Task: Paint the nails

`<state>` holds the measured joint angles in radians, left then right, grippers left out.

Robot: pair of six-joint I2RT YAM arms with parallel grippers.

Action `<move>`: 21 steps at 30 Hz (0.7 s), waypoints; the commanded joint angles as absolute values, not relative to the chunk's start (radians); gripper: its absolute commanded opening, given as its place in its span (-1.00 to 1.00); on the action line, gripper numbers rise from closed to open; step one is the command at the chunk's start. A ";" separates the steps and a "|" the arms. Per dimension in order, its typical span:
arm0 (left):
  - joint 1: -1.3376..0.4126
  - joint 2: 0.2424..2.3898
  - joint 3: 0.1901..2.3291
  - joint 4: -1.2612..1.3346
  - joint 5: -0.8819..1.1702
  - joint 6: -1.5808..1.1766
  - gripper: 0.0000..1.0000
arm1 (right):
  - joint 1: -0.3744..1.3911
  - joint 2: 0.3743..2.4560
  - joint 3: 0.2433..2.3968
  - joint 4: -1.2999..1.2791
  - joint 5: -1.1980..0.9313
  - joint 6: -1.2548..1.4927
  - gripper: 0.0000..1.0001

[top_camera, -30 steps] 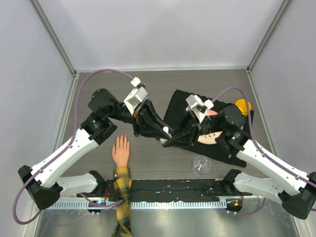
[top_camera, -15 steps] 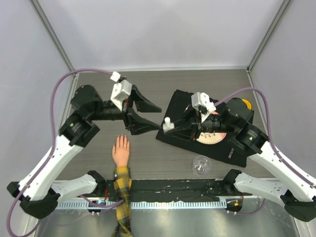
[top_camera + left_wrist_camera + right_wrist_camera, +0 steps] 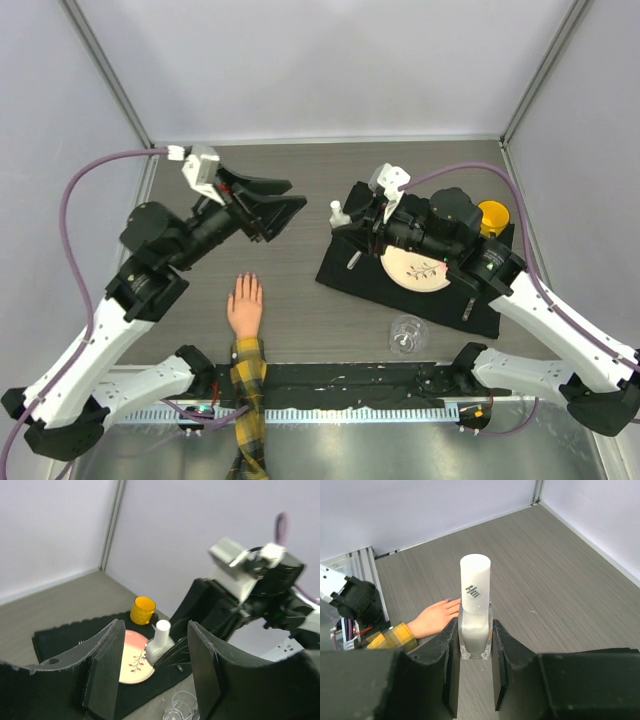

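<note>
Right pincer (image 3: 475, 630) is clamped tight on a little white bottle (image 3: 475, 595). It grips the bottle low down and holds it upright, over the left edge of the black mat (image 3: 350, 275). Left pincer (image 3: 290, 200) has its jaws well apart with nothing in them, and it's pointed at the bottle from a little way off.

Nearer the front of the desk (image 3: 330, 165), the fake hand (image 3: 244, 308) lies flat in its plaid sleeve (image 3: 249, 395), fingers pointing away from the arm bases. The nails (image 3: 246, 278) are honestly tiny, but can just be made out.

On the mat there's a pale plate (image 3: 415, 268) and a yellow cup (image 3: 491, 215). A clear glass thing (image 3: 407, 335) sits just off its near edge.
</note>
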<state>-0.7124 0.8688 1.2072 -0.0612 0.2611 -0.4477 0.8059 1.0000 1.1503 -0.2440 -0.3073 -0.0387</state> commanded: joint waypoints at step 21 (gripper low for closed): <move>-1.037 1.091 1.272 -0.014 -0.212 -0.322 -0.10 | 0.830 0.997 1.207 -0.186 -0.244 -0.014 -1.00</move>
<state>-1.0248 1.0828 1.2255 -0.0635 -0.1497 -0.3492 0.8192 1.0107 1.1709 -0.2405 -0.2619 -0.0242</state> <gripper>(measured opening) 0.467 0.300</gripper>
